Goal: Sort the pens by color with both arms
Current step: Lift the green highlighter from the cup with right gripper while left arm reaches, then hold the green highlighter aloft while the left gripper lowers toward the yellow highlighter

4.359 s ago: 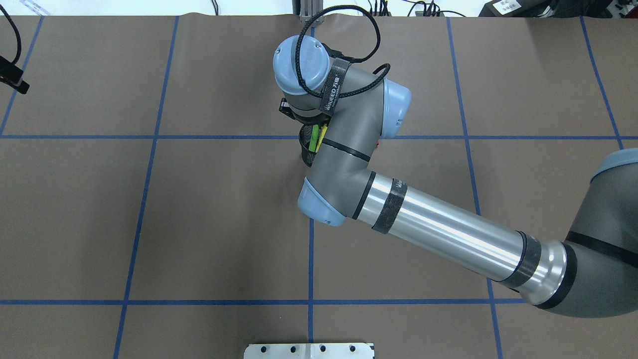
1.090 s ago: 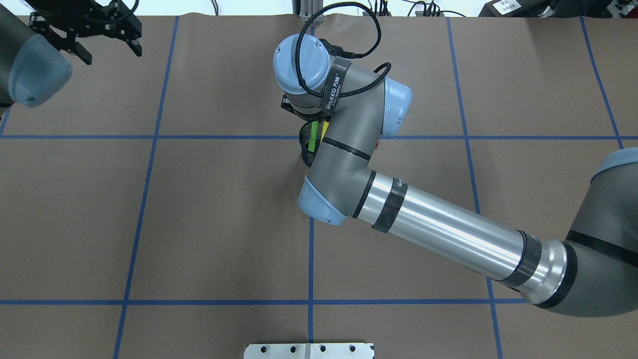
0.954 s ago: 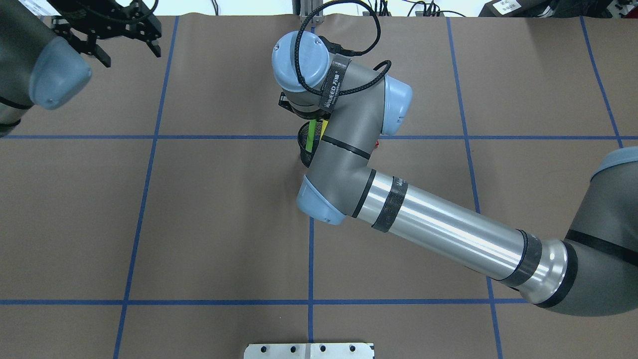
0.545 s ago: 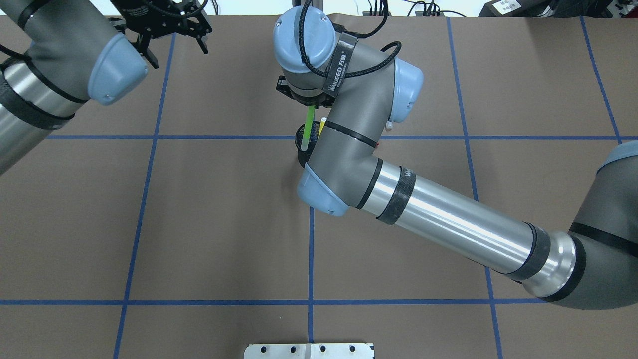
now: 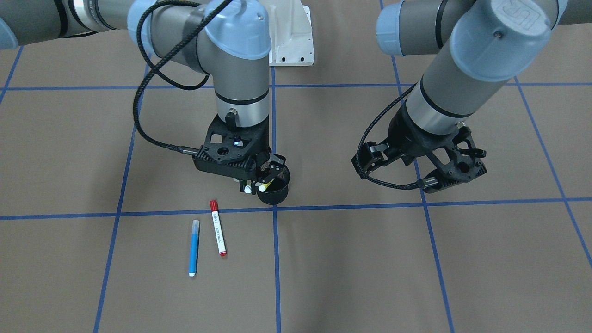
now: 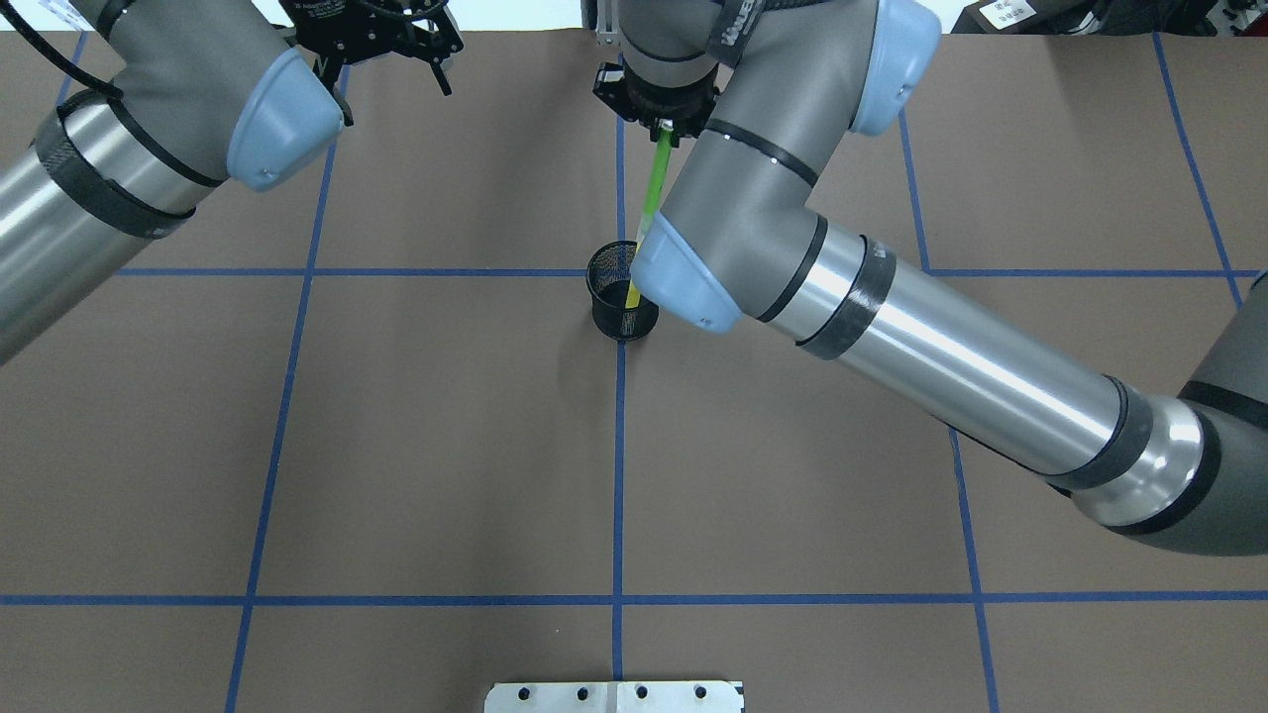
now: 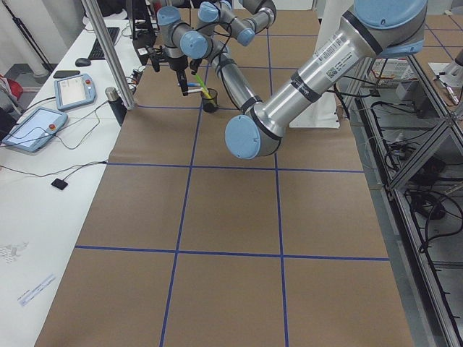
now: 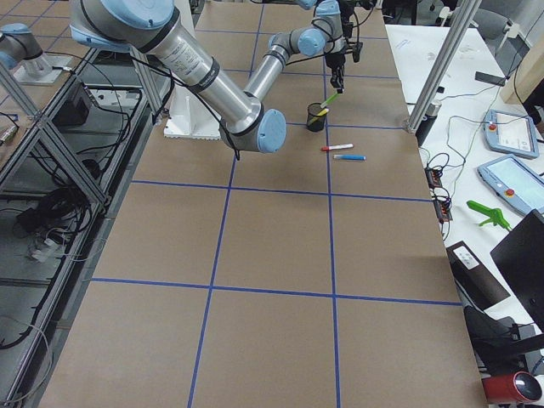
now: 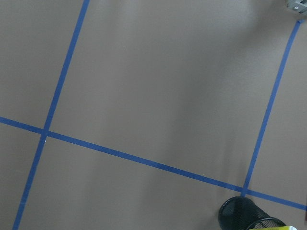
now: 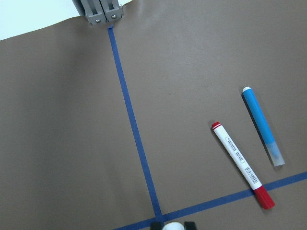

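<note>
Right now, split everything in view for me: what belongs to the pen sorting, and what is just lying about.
Belongs to the job:
blue marker
red-capped white marker
light green marker, held in the right gripper
yellow marker
left gripper, open
black mesh cup

Just lying about:
teach pendants on the side bench

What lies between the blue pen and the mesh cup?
The red-capped white pen, lying beside the blue pen, short of the mesh cup; front-facing view shows it.
</note>
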